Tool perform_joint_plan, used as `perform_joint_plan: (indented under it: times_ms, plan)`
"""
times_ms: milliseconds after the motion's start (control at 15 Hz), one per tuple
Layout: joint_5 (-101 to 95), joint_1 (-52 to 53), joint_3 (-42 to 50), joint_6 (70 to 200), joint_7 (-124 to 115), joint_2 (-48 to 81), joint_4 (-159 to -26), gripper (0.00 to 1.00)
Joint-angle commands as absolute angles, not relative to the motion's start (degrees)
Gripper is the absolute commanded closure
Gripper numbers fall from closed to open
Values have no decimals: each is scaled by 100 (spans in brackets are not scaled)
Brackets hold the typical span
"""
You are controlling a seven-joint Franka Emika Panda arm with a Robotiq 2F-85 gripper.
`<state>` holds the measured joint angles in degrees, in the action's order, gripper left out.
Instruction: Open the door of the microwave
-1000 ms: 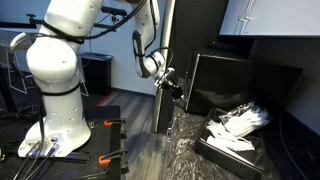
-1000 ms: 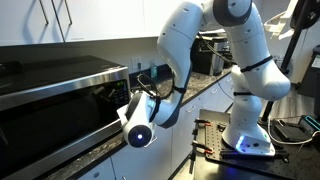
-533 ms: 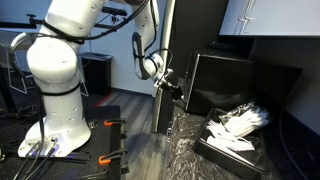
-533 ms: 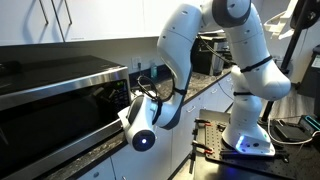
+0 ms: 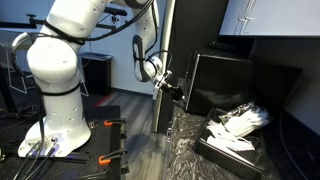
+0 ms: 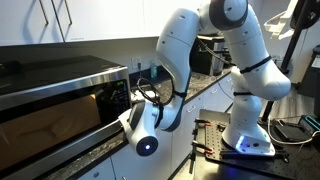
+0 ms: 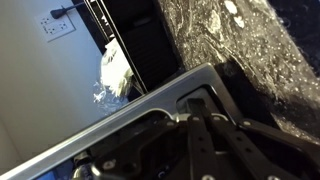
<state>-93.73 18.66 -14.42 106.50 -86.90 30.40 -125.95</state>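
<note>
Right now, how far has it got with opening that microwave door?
Reaching looks done: the gripper is at the edge of the door. Pressing the door-release button is in hand: the door's window glows warm, yet it looks barely ajar at most. Swinging it wide off the microwave remains.

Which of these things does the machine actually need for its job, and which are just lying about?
Needed: microwave; door.
Lying about: black tray; white items; orange-handled tools; wall socket.
</note>
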Motion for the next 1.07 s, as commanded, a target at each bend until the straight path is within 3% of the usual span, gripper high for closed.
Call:
perform_joint_plan:
  times_ms: [0,600,1000]
  plan:
    - [-9814,1756,-1371,10644,-8459,3231,-12297,100]
    - [-10179,1669,-1421,10888,-8412,3379,-12214,100]
    - [-9890,1544,-1817,11756,-8354,3040,-12413,100]
